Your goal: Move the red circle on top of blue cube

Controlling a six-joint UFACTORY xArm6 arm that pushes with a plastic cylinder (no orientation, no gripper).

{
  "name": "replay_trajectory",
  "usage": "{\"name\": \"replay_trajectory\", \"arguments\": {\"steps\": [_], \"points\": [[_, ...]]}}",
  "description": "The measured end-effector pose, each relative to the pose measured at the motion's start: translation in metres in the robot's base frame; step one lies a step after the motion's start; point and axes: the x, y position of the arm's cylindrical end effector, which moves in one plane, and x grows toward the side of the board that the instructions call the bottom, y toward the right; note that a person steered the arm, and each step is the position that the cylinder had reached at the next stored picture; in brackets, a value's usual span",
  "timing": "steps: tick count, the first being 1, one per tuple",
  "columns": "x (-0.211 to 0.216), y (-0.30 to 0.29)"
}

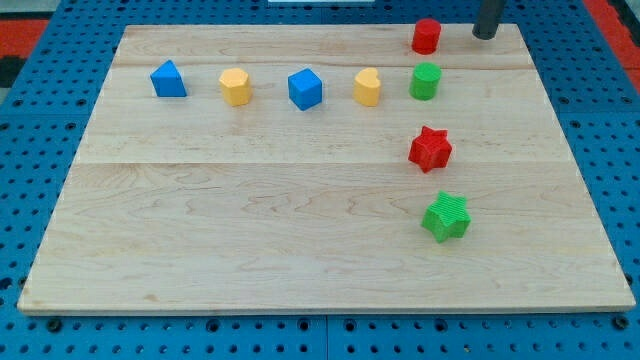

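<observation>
Tip (pixel 484 36) parked at 3 o'clock of red circle (pixel 426 36), touching nothing, nothing held. Barely started: circle needs shoving toward 9, above blue cube (pixel 305 88).

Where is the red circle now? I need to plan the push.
The red circle sits at the view's top right, just above the green circle, with my tip to its right.
</observation>
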Motion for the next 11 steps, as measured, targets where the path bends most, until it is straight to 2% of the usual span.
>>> {"name": "replay_trajectory", "arguments": {"steps": [2,4,5,6,7,9,10,11], "points": [[-0.015,-0.069],[0.036,-0.083],[0.065,-0.134],[0.046,-0.161],[0.008,-0.141],[0.057,-0.228],[0.045,-0.218],[0.051,-0.189]]}}
